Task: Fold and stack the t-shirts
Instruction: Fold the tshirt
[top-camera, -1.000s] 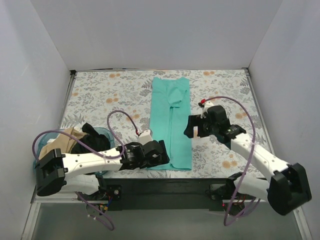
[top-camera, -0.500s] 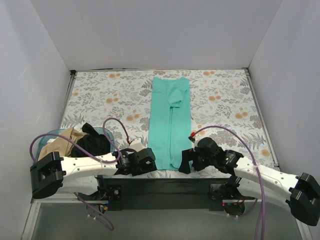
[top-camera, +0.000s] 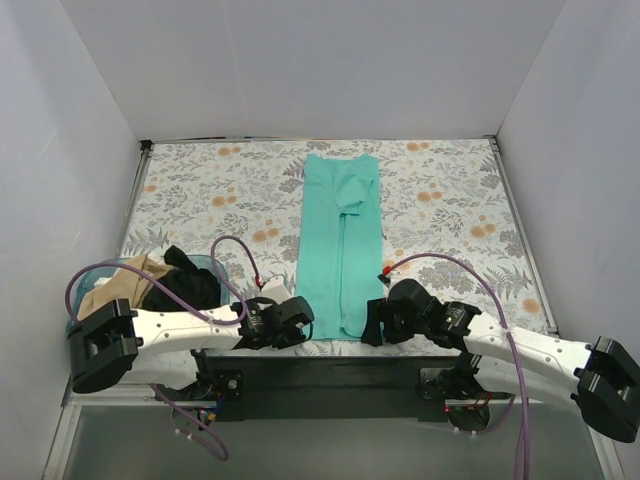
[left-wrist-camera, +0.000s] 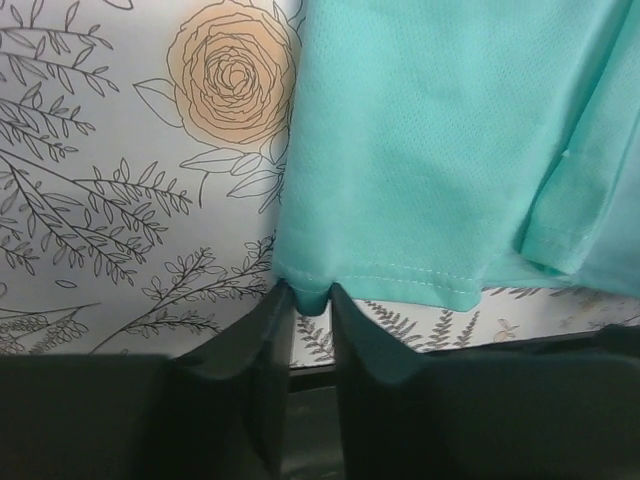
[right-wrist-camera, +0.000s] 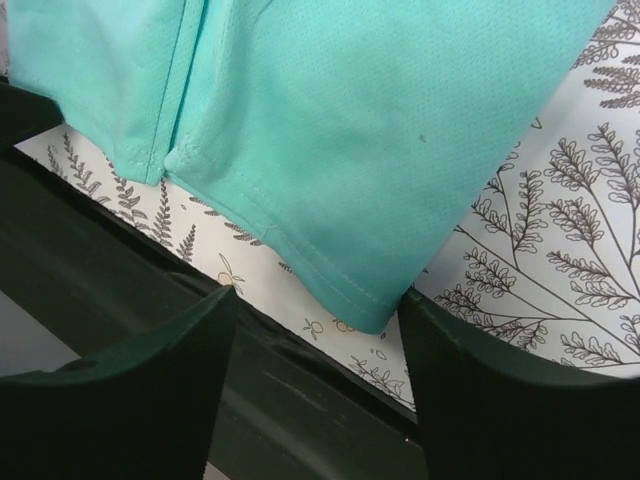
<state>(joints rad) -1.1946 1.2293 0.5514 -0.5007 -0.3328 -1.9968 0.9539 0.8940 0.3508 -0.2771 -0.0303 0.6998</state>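
Teal shirt (top-camera: 340, 230) lies flat mid-table, folded lengthwise into a long narrow strip that runs from the far edge to the near edge of the flowered table (top-camera: 200, 200). There's a small folded lump on top near the far end.

Both arms are down low at the near edge, one per corner of the strip. Left gripper (top-camera: 300, 320) sits at the near-left corner. In the wrist cam, the left gripper (left-wrist-camera: 310, 300) has its fingers (left-wrist-camera: 250, 350) almost together, just a slit btw them, w/ a little tuck of hem caught in that slit. The rest of the hem runs off to the right, stitching clear, and an orange flower print sits just beside the cloth's left edge.

Right gripper (top-camera: 375, 325) is at the near-right corner. In its wrist cam, the right gripper (right-wrist-camera: 318, 300) has its fingers (right-wrist-camera: 150, 390) spread wide w/ nothing held. The shirt's corner lies flat on the table btw the two tips. Can't tell if the right-side tip touches the cloth edge.

Tan shirt (top-camera: 120, 280) is crumpled in the basket (top-camera: 212, 268) at the near-left corner of the table, beside a black cloth (top-camera: 185, 282), well left of the teal shirt.
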